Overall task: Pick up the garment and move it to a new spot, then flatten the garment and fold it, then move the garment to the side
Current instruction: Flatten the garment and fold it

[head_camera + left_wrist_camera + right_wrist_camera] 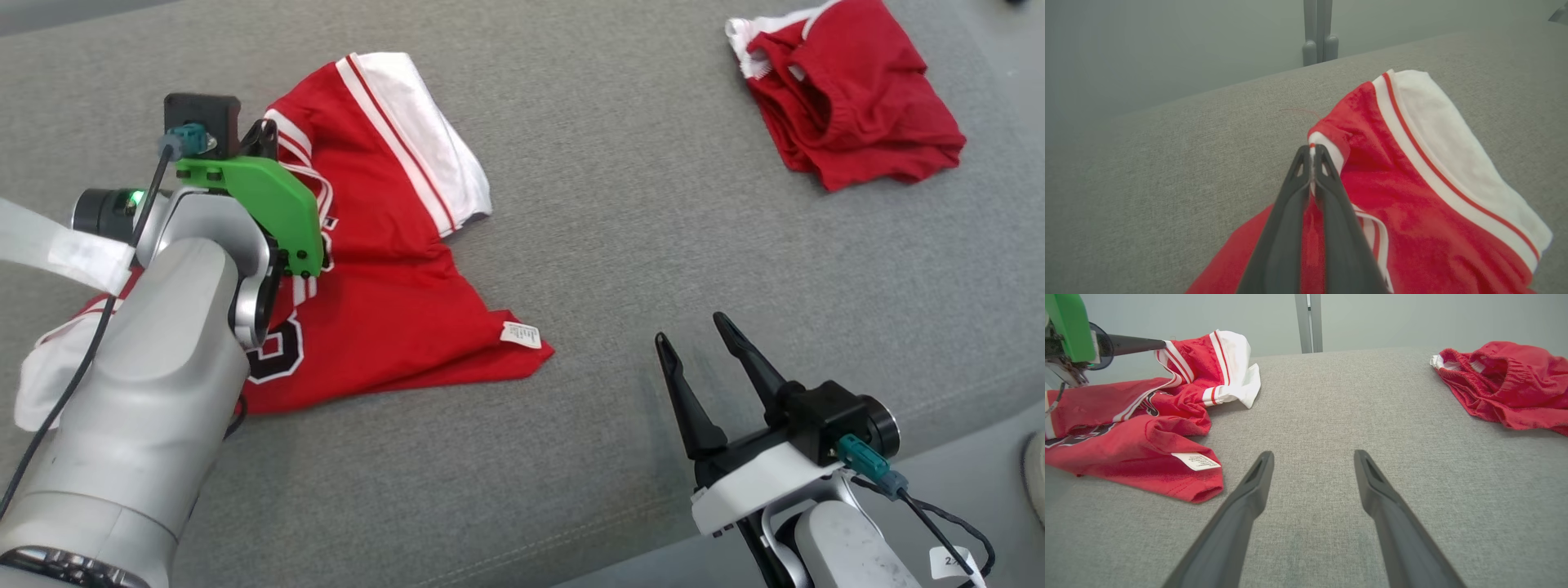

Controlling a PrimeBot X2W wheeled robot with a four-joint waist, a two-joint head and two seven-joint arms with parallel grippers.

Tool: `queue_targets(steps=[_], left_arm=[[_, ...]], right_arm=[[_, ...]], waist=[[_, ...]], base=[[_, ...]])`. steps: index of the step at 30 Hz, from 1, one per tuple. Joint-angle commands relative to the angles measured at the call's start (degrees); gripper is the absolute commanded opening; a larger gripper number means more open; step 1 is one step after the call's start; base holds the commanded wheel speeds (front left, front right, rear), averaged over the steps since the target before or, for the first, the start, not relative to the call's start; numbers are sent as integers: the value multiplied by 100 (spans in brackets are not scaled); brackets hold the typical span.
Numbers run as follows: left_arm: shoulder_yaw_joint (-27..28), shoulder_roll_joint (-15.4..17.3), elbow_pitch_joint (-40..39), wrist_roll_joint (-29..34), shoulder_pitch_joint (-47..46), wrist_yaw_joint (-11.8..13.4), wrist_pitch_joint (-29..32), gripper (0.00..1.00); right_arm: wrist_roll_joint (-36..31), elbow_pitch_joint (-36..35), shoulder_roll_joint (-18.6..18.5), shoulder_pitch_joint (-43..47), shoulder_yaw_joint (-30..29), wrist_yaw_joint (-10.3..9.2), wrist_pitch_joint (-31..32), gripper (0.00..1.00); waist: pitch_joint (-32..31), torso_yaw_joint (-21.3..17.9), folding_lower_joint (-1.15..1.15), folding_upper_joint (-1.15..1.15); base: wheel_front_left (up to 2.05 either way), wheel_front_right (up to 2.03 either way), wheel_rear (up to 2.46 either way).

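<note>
My left hand (265,135) pinches the garment (392,286); my right hand (692,329) is spread.
Head view: the red garment lies crumpled on the left of the grey tabletop (612,204), under my left hand and well apart from my right; red shorts (849,90) sit far right. Left wrist view: my fingers (1327,192) are pressed together on its white-and-red striped edge. Right wrist view: my open right hand holds nothing, the garment off to its left.

Crumpled red shorts (849,90) with white trim lie at the far right of the grey fabric surface (620,245). Behind its far edge a grey post (1308,322) stands against a pale wall (1392,318).
</note>
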Motion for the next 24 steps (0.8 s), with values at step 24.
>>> queue_targets(steps=[24], left_arm=[[584,1436,-4684,-801,4418,1861,423,0]], right_arm=[[-315,-162,-10,670,-145,-6,370,100]], waist=[[-1399,1546,0,0]], base=[[0,0,0]])
